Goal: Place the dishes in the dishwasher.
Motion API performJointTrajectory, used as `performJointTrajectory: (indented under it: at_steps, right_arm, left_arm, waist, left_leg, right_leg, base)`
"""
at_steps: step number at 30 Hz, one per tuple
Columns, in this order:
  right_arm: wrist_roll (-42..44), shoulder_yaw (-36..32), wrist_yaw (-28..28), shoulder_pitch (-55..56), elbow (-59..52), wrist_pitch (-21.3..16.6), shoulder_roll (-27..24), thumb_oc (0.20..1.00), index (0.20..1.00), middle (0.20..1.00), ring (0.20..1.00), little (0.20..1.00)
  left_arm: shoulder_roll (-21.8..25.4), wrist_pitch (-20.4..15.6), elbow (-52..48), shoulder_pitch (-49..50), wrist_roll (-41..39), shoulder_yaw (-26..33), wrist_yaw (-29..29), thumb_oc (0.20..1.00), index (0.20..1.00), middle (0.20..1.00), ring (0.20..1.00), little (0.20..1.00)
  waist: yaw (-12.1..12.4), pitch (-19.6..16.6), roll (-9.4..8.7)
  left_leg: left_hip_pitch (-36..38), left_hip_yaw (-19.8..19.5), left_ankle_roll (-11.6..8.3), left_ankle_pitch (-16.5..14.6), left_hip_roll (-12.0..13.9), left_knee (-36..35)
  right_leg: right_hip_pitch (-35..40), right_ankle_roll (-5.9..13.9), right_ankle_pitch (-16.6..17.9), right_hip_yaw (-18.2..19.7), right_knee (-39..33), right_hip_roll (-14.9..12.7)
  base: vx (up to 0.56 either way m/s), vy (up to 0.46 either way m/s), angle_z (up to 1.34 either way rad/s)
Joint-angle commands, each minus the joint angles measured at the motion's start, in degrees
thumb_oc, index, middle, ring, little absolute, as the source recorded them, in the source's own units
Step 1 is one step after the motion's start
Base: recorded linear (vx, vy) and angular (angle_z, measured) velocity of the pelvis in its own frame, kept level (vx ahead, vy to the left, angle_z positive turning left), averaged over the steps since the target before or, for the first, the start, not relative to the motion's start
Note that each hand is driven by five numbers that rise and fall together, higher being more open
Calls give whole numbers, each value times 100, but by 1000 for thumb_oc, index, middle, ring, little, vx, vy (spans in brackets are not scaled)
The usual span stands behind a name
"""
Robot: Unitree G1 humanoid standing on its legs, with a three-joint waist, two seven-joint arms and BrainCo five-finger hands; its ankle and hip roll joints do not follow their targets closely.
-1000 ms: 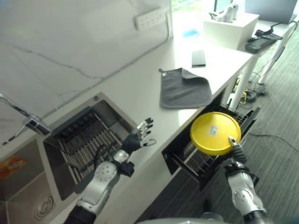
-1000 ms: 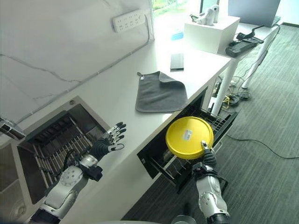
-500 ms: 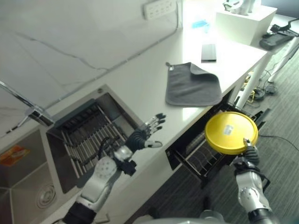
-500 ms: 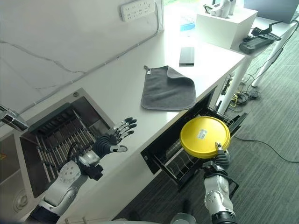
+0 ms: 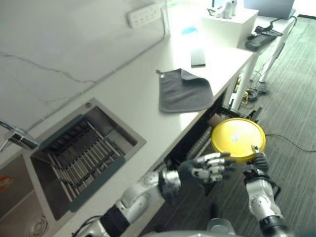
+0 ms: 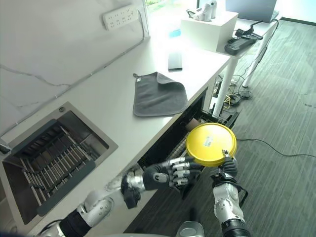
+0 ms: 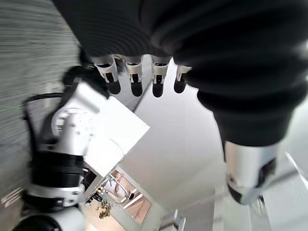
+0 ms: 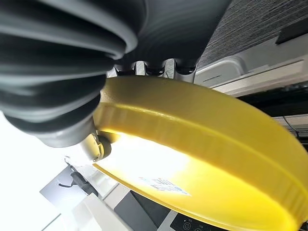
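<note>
while right hand (image 5: 256, 162) grips yellow plate (image 5: 238, 139) over dishwasher rack (image 6: 210, 118), left hand (image 5: 210, 167) hangs open beside it

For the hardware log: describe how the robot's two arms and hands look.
Both arms are silver-grey metal with rounded joints. Left hand and right hand each have silver fingers with dark tips, and a dark ribbed cover over the back of the hand and the wrist.
</note>
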Motion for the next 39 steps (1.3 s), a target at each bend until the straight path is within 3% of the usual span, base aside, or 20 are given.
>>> performJointTrajectory:
  at_steps: [1,11,15,16,17,18,19,23,30,32,39]
  right_arm:
    - [109,8,361,-631,-151,-138,-161,200,200,200,200,200]
    - [193,115,382,-712,-299,-118,-275,200,200,200,200,200]
    - [171,146,433,-743,-311,-88,-256,200,200,200,200,200]
    - [158,146,423,-764,-326,-64,-262,200,200,200,200,200]
    - [146,145,414,-788,-331,-43,-265,200,200,200,200,200]
    - [98,158,409,-859,-305,-14,-250,200,200,200,200,200]
    - [77,268,359,-991,-240,-5,-240,200,200,200,200,200]
    - [44,422,296,-1044,-287,28,-195,200,200,200,200,200]
    - [-167,463,165,-1224,-427,47,-130,200,200,200,200,200]
    - [-640,488,-252,-1156,-737,197,-102,200,200,200,200,200]
    - [-1391,640,-1288,-1717,-306,585,-304,200,200,200,200,200]
  left_arm:
    - [-117,39,217,73,-290,101,122,1000,1000,1000,1000,1000]
    - [-362,-920,2873,265,1579,255,487,1000,1000,1000,1000,1000]
    - [-404,-1400,3814,121,3069,489,1386,1000,1000,1000,1000,1000]
    - [-372,-1523,4099,49,3798,526,1792,1000,1000,1000,1000,1000]
    - [-358,-1554,4233,5,4299,524,2006,1000,1000,1000,1000,1000]
    - [-251,-1585,4600,-106,5422,413,2547,1000,1000,1000,1000,1000]
    - [-85,-1406,4997,-169,5588,346,2795,1000,1000,1000,1000,1000]
    - [-100,-946,5620,-199,5381,536,3316,1000,1000,1000,1000,1000]
    - [-261,-944,6866,127,4423,1465,3744,1000,1000,1000,1000,1000]
    - [-359,-928,7163,399,4182,2029,3865,1000,1000,1000,1000,1000]
    - [-297,-893,7314,462,3810,2328,3848,1000,1000,1000,1000,1000]
  waist:
    - [-64,-51,-121]
    - [-26,185,-192]
    - [56,218,-253]
    - [76,238,-261]
    - [88,242,-265]
    - [114,248,-285]
    - [165,237,-308]
    - [250,243,-321]
    - [468,290,-376]
    - [576,264,-431]
    - [900,419,-506]
  left_leg:
    - [-253,-211,125,-779,102,807]
    - [-398,-241,20,-594,235,670]
    - [-476,-307,-56,-435,333,575]
    - [-467,-350,-69,-423,344,552]
    - [-474,-373,-76,-410,350,542]
    - [-497,-434,-109,-372,366,527]
    - [-561,-516,-156,-295,399,498]
    - [-588,-672,-190,-199,463,411]
    - [-745,-978,-250,-140,511,494]
    - [-761,-1072,-226,-164,483,534]
    - [-896,-1281,-167,-245,383,669]
  right_leg:
    - [-40,-129,-1000,-1,719,66]
    - [-161,-148,-1003,-42,728,48]
    - [-172,-162,-979,-106,667,85]
    - [-145,-153,-1007,-122,663,95]
    - [-140,-154,-1011,-123,657,105]
    - [-136,-148,-1019,-125,647,131]
    - [-154,-147,-1017,-119,620,176]
    - [-94,-156,-1058,-127,573,244]
    - [-85,-241,-1149,-196,653,301]
    - [-36,-273,-1187,-273,691,281]
    - [-74,-306,-1198,-412,776,214]
  base:
    - [-41,21,-3]
    - [-54,6,3]
    - [-17,-21,14]
    - [-6,-14,5]
    - [0,0,0]
    - [0,0,0]
    - [0,0,0]
    - [23,-9,2]
    - [40,19,11]
    - [143,108,18]
    - [54,89,14]
